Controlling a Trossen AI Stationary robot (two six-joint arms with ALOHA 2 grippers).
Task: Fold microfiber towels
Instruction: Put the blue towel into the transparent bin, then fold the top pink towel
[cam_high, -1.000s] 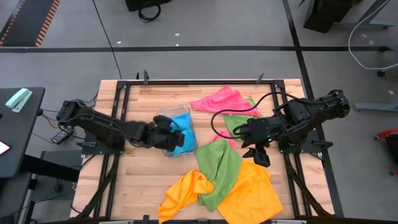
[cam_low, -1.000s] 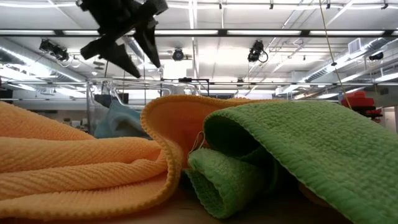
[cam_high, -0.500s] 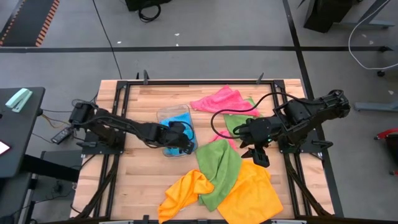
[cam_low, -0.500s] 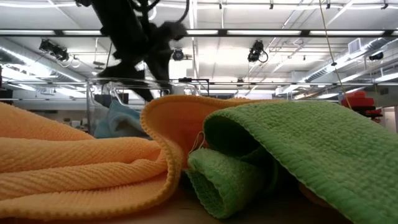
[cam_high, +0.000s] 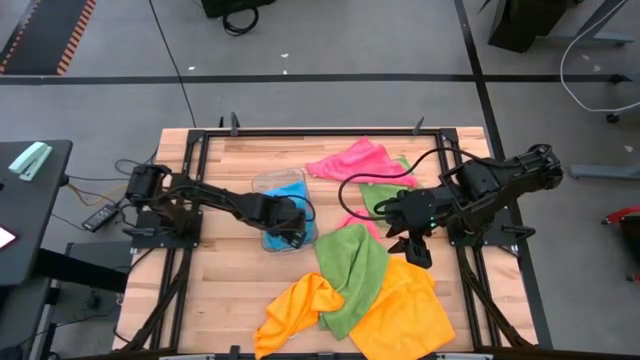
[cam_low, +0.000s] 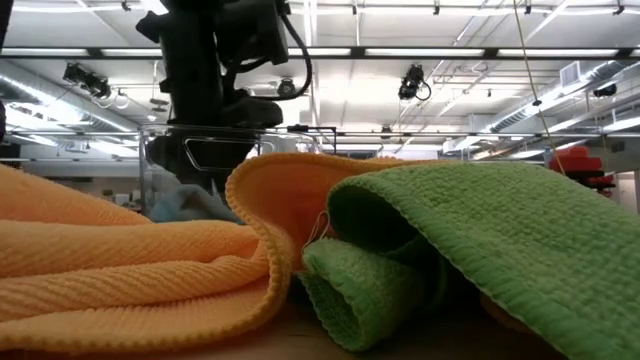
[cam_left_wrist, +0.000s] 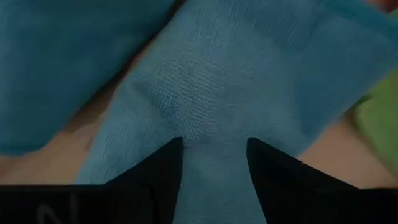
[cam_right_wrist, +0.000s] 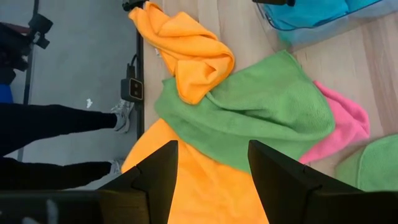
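The left gripper (cam_high: 291, 226) is lowered into the clear tray (cam_high: 262, 186), and in its wrist view its fingers (cam_left_wrist: 163, 167) are seen pressed onto the blue towel (cam_left_wrist: 205, 81) with a ridge of cloth between them; the pinch is not yet made, as the fingertips are still wide apart. The right gripper (cam_high: 421, 252) is held open and empty above the orange towel (cam_high: 405, 310), just beside the green towel (cam_high: 352, 270); the pink towel (cam_high: 350, 160) lies at the far side of the bench (cam_high: 222, 300). If only a thin fold is caught, the blue towel could slip free as it is lifted. If more than one layer is taken, the towel could be raised bunched and be hard to spread. The light tray could be dragged or tipped should the cloth snag on its wall. The heaped orange and green towels could be disturbed by a wide swing.
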